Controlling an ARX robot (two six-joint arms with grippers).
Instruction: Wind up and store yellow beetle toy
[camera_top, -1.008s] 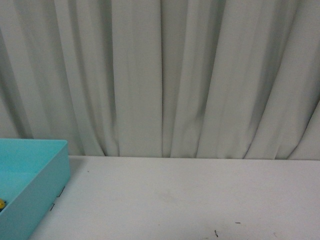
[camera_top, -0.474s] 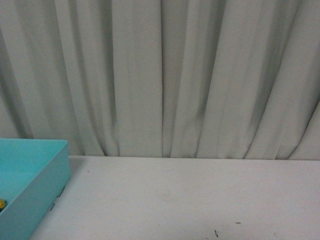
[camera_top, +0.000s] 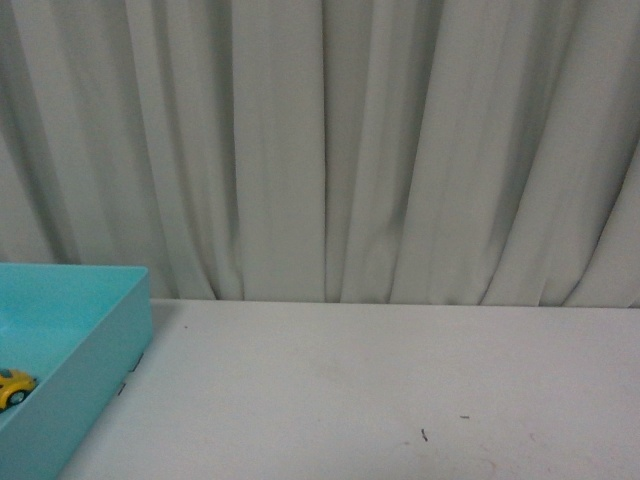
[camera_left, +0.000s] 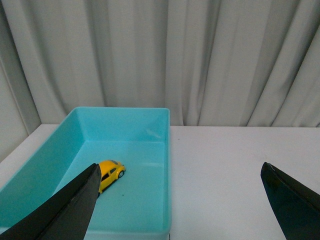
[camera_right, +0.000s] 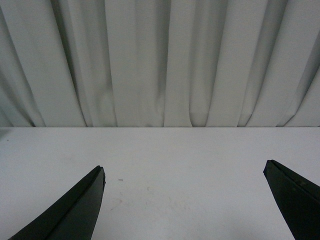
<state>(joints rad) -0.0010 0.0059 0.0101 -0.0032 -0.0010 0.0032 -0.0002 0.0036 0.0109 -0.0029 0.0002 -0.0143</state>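
Change: since half a second ago the front view has shifted; more of the yellow beetle toy (camera_top: 14, 387) now shows at its left edge, where only a sliver showed, and the table's far edge sits higher.
Toy: the yellow beetle toy (camera_left: 109, 173) stands on its wheels on the floor of the turquoise bin (camera_left: 167, 150), nearer the bin's left wall than its right, touching neither gripper.
Bin: the turquoise bin (camera_top: 120, 330) is open-topped, on the white table (camera_top: 380, 390) at the robot's left, and holds nothing else that can be seen.
Left gripper: the left gripper (camera_left: 180, 200) has its jaws spread wide and empty, hanging back from the bin's near end with the toy seen past one finger.
Right gripper: the right gripper (camera_right: 185, 200) has its jaws spread wide and empty over bare table.
Backdrop: a pale pleated curtain (camera_top: 330, 150) hangs behind the table.
Progress: storing looks done, since the toy lies in the bin and is let go; whether it was wound cannot be told from these views. Little seems left beyond drawing the arms away.
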